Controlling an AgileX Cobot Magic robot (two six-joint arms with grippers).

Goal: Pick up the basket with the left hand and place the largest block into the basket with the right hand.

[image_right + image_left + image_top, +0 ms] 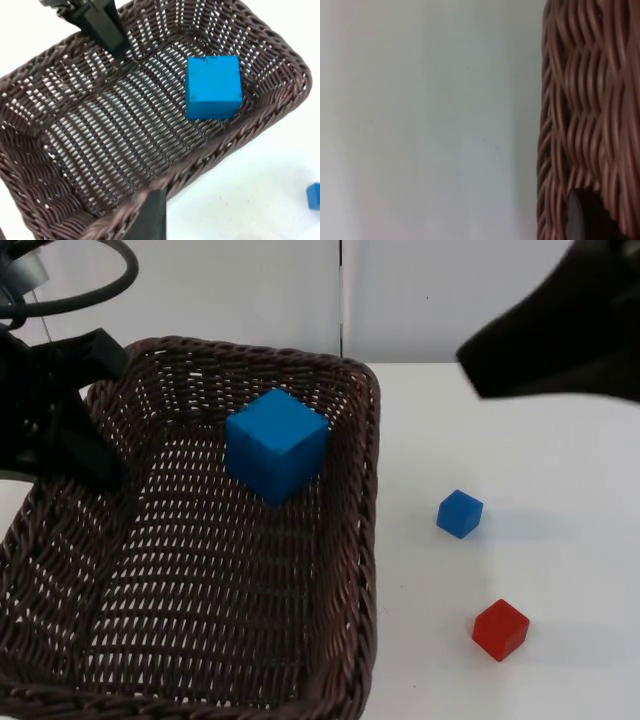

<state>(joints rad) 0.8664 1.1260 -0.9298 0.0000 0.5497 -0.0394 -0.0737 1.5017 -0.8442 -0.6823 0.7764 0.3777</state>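
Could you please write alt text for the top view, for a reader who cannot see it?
A large blue block lies inside a dark wicker basket, which the left gripper holds by its rim. On the white table beside the basket lie a small blue block and a small red block, with the right arm raised above them.

No text, label, brand, number or sign can be read anywhere — the blocks' faces are plain and the woven basket carries no tag.
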